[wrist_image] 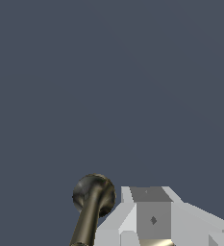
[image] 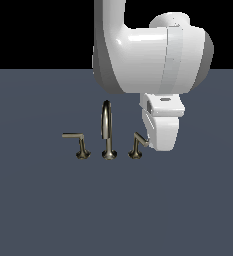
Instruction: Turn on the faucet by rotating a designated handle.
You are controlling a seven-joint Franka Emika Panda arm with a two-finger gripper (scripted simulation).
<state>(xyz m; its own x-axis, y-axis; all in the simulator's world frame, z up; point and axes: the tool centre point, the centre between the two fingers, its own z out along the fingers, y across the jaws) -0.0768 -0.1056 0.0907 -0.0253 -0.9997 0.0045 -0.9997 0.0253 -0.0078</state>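
Observation:
The faucet stands on the grey floor in the exterior view: an arched spout (image: 106, 131) in the middle and a lever (image: 77, 141) whose arm juts straight toward that view's left. The designated handle (image: 136, 145) is on the exterior view's right, its thin arm angled downward toward my gripper (image: 160, 146). The gripper's white hand hangs right beside the arm's tip and seems to touch it. In the wrist view the handle (wrist_image: 91, 207) shows as a round brass base with its post rising beside one grey finger (wrist_image: 152, 216). The fingertips are hidden.
The large white arm link (image: 153, 55) fills the space above the faucet. The flat dark grey floor (image: 48, 210) spreads all around the fixture, with nothing else on it.

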